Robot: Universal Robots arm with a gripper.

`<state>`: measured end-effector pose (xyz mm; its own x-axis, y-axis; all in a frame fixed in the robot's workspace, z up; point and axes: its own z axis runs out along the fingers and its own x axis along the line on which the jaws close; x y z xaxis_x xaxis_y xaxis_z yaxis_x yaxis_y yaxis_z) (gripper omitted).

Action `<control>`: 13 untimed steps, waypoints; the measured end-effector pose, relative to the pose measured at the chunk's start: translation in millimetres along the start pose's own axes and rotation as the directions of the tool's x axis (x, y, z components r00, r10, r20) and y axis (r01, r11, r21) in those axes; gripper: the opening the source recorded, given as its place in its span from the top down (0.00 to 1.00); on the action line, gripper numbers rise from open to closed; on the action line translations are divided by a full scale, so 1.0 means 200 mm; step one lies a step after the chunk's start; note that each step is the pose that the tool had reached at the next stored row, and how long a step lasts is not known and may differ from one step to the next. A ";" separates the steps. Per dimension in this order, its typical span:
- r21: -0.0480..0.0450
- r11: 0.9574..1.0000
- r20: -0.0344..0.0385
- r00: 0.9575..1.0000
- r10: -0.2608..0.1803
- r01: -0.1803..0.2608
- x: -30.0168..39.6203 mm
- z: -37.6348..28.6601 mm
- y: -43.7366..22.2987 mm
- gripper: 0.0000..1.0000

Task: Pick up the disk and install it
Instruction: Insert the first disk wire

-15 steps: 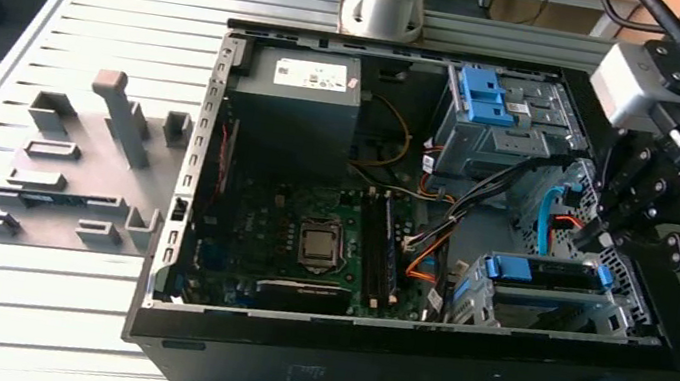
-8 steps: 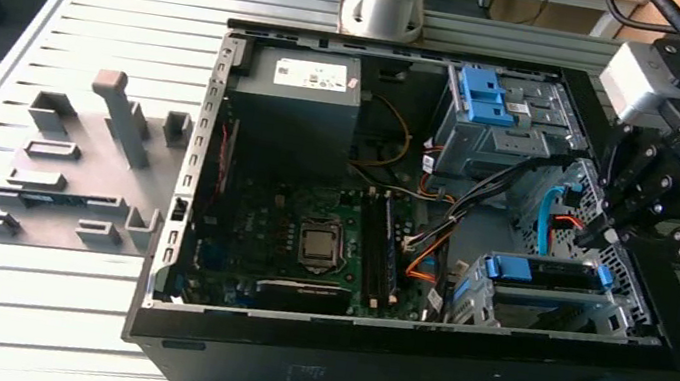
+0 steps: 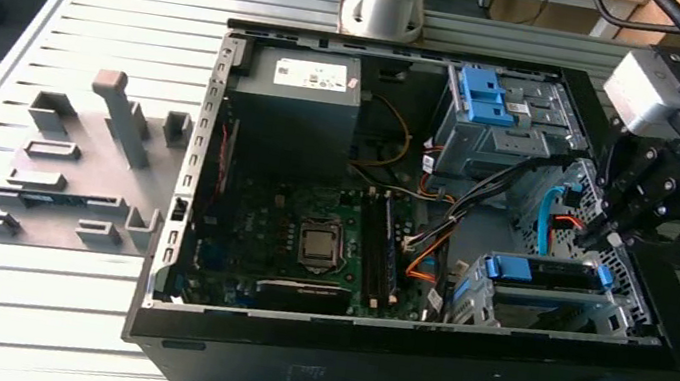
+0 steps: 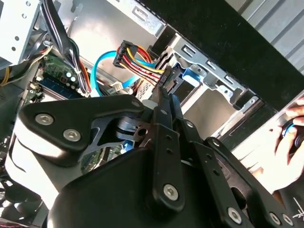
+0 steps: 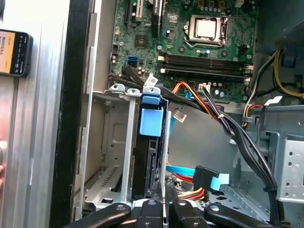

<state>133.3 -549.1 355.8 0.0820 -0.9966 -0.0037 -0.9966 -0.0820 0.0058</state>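
Black disk w/ blue plastic carrier (image 5: 151, 142) sits edge-up in the metal drive cage (image 5: 111, 156) at near right corner of the open black PC case (image 3: 422, 365), black gripper (image 5: 159, 202) at its edge w/ jaws closed together, green motherboard (image 3: 293, 234) to exterior view's left.

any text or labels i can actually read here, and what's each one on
None can be read.
White sticker on the black box in the case: print too small.
Yellow label on the dark device lying outside the case: blurred.
White marking on the hand's dark housing: illegible.
Motherboard markings: too small.
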 end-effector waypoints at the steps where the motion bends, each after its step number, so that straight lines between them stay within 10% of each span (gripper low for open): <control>1: 0.000 1.000 0.000 1.000 -0.004 0.004 -0.001 0.001 -0.003 0.82; 13: 0.000 1.000 0.001 1.000 -0.006 0.006 -0.029 0.030 -0.017 0.75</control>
<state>136.2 -543.0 349.8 0.0884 -0.9961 -0.0046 -0.9961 -0.0884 0.0059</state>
